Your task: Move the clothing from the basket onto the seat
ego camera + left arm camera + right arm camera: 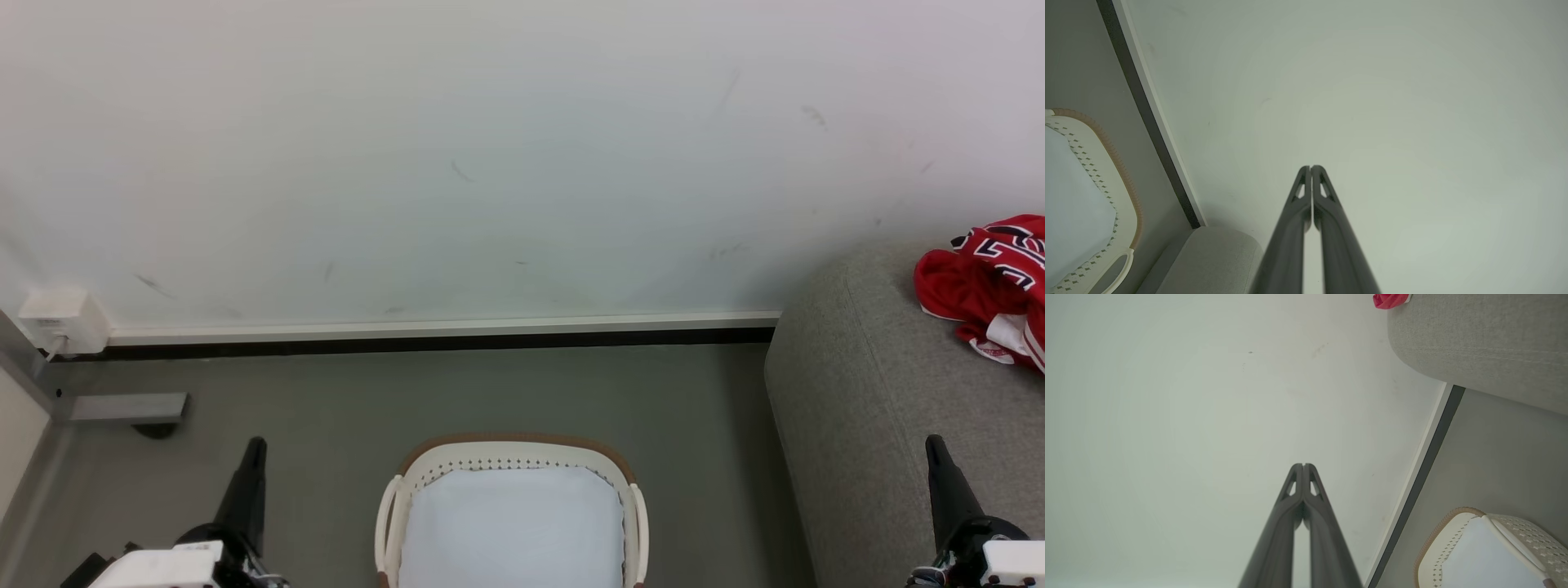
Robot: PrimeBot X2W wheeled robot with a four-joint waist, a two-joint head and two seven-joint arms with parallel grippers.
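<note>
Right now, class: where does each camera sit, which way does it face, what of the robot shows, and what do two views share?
Head: on the head, facing down at basket, seat, clothing; left tool and right tool, shut, at bottom corners.
Left wrist: on that arm, along its tool toward the wall.
Right wrist: likewise, right arm.
Shared: both wrists show basket and seat.

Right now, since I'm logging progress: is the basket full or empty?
Seemingly empty: the basket shows a plain pale inside, and the red jersey lies crumpled on the sofa.
</note>
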